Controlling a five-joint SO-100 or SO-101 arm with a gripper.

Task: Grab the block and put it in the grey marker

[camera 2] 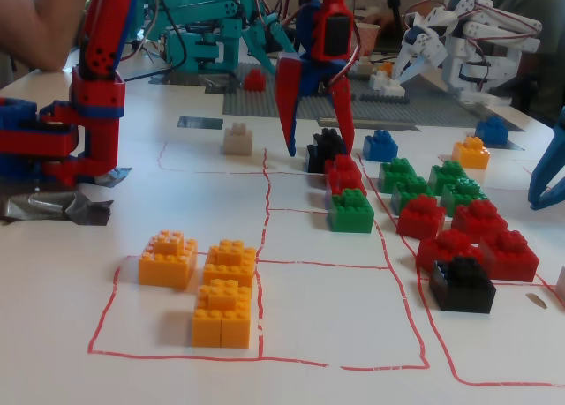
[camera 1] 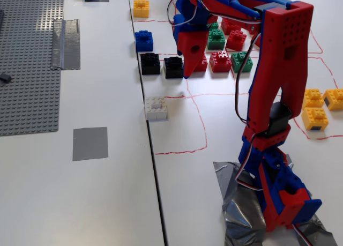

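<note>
Two black studded bricks sit side by side, one (camera 1: 150, 64) further left and one (camera 1: 173, 67) right beside my gripper in a fixed view. In the other fixed view they overlap as one black shape (camera 2: 328, 143). My gripper (camera 1: 188, 72) points down, its tips close to the table, just right of the nearer black brick. The low fixed view shows the gripper (camera 2: 318, 150) open, one finger on either side of the black bricks, holding nothing. The grey marker (camera 1: 90, 143) is a flat square patch on the left table; it also shows in the low view (camera 2: 199, 123).
A white-grey brick (camera 1: 156, 108) lies between the bricks and the marker. Blue (camera 1: 143, 41) and yellow (camera 1: 141, 7) bricks sit beyond the black ones, and red and green bricks (camera 1: 220, 61) crowd the right. Another black brick (camera 2: 462, 283) lies among red ones. A duct-tape strip (camera 1: 66, 44) and a baseplate (camera 1: 27, 69) are at the left.
</note>
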